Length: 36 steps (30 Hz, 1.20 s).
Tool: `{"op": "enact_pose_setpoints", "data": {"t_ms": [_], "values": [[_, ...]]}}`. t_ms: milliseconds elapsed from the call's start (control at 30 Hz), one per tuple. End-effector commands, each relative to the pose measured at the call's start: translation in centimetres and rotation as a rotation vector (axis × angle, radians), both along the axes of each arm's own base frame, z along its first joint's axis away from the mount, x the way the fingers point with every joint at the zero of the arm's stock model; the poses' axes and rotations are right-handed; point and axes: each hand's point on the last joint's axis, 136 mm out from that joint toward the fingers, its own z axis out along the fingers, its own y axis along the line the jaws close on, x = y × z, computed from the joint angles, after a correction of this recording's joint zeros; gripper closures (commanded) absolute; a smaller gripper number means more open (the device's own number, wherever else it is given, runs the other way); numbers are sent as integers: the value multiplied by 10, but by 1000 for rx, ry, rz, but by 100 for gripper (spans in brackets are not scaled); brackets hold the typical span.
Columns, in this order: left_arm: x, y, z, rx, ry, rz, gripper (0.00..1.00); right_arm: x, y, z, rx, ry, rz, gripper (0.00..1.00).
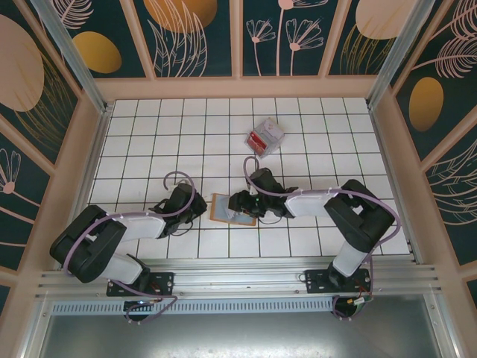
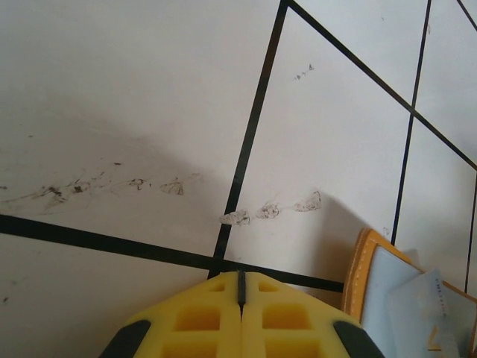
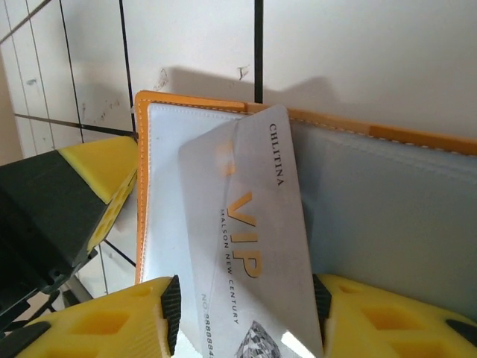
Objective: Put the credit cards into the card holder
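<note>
Surface [image 1: 298, 171] is being occupied centrally by the opened card holder [image 1: 223, 209], the shut left end effector [image 2: 241, 291] at its 9 o'clock. The right end effector [image 3: 246, 313] is being shown parted, flanking a whitish credit card [image 3: 253, 216] lying askew on the lining [image 3: 387, 201]; withdrawal could drag it off.

Black arms [image 1: 89, 250], white shells [image 1: 138, 224], lilac cables [image 1: 179, 175], yellow fingers [image 2: 201, 321]

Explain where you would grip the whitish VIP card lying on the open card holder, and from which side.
Pinch the VIP card across its long edges near its near end, coming from the card holder's near side, where the right tool straddles it. It is thin and lies slanted on the grey lining, so only its edges likely give purchase.
</note>
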Motion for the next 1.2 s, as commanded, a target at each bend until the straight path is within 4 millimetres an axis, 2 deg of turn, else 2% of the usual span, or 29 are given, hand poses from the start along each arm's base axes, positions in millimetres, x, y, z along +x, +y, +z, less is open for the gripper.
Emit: {"op": "enact_pose_setpoints", "data": {"t_ms": [0, 200, 333, 567, 667, 767, 933, 1067, 1167], "values": [[-24, 20, -27, 72, 101, 14, 100, -2, -10, -4, -112, -26, 22, 48], [-29, 14, -26, 41, 109, -18, 100, -1, 3, -16, -180, -51, 68, 47], [-32, -2, -21, -40, 107, -69, 100, -1, 15, -22, -231, -77, 108, 48], [-39, -19, -15, -114, 128, -129, 97, 4, 17, -23, -265, -103, 112, 49], [-42, -22, -13, -134, 133, -137, 96, 7, 16, -21, -263, -112, 102, 56], [-43, -23, -8, -153, 128, -133, 96, 11, 12, -19, -239, -109, 88, 67], [-46, -15, -8, -132, 135, -112, 96, 13, 7, -14, -202, -103, 76, 79], [-51, -8, -10, -101, 156, -98, 96, 15, 3, -14, -177, -90, 61, 80], [-52, -3, -5, -94, 141, -81, 95, 16, 1, -14, -145, -79, 53, 84]]}}
